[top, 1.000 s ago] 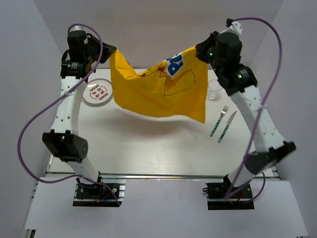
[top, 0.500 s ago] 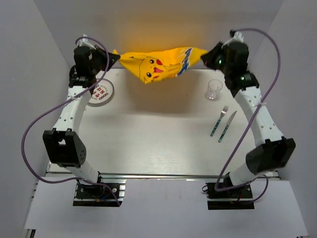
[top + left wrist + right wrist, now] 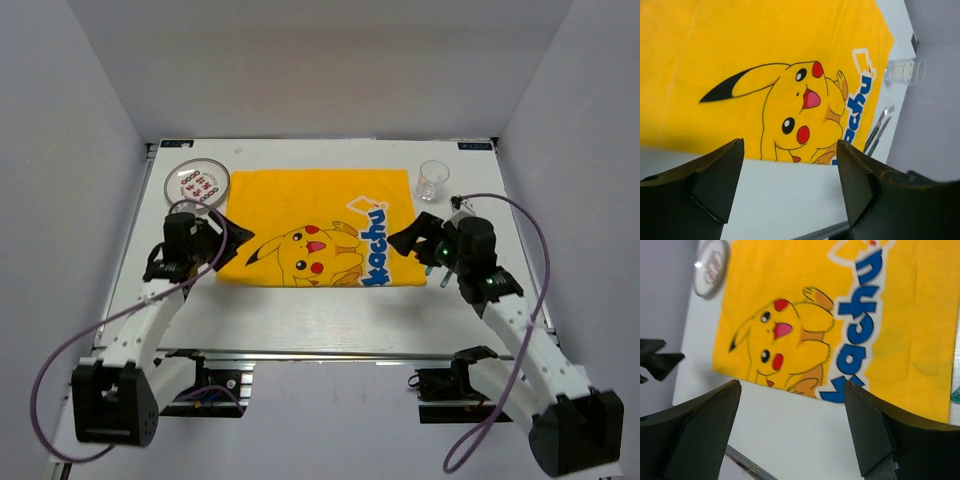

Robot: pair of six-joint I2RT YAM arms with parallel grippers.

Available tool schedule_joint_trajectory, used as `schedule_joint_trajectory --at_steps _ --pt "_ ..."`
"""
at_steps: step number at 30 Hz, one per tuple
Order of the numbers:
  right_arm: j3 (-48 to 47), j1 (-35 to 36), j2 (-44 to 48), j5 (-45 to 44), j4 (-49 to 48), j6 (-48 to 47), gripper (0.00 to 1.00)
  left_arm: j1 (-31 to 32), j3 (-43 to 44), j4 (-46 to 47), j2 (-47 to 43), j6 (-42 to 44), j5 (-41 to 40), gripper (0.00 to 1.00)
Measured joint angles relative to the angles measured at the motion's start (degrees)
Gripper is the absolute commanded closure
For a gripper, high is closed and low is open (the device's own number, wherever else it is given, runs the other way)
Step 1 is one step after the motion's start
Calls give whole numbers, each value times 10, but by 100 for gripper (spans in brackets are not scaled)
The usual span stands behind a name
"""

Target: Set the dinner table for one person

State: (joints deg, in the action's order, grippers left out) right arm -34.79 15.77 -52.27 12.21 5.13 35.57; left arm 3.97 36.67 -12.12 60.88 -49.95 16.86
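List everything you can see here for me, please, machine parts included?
table: one, white with faint wood grain, fills the middle of the scene, metal rail on its near edge.
cloth: one, yellow with a Pikachu picture and blue lettering, spread flat on the table's far half.
plate: one, white with small red marks, far left corner, just off the cloth.
glass: one, clear, upright, far right, beside the cloth.
fork: one, metal, right of the cloth.
knife: one, metal, alongside the fork.
arms: two, white and black with purple cables, left and right.
left gripper: one, black, open, at the cloth's near left corner.
right gripper: one, black, open, at its near right corner.
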Motion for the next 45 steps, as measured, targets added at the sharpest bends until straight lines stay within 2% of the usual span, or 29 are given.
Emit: schedule_joint_trajectory --at_steps 1,4,7,11,15,18,22,31,45 --pt "1 0 27 0 7 -1 11 0 1 -30 -22 8 -10 2" --pt "-2 0 81 -2 17 -2 11 1 19 -113 -99 21 -46 2" --pt "-30 0 59 -3 31 -10 11 0 54 -135 -113 33 -65 2" --pt "-118 2 -108 -28 70 -37 11 0 140 -112 34 37 -47 2" --pt "-232 2 -311 -66 110 -57 11 1 225 -97 246 34 -8 2" --pt "-289 3 -400 -89 150 -67 11 5 292 -112 384 37 4 2" --pt "-397 7 -508 -127 196 -84 11 9 342 -150 484 38 2 2" --pt "-521 14 -660 -207 268 -107 11 14 393 -195 514 32 -26 2" --pt "-684 16 -765 -258 340 -111 11 18 467 -249 562 20 -32 2"
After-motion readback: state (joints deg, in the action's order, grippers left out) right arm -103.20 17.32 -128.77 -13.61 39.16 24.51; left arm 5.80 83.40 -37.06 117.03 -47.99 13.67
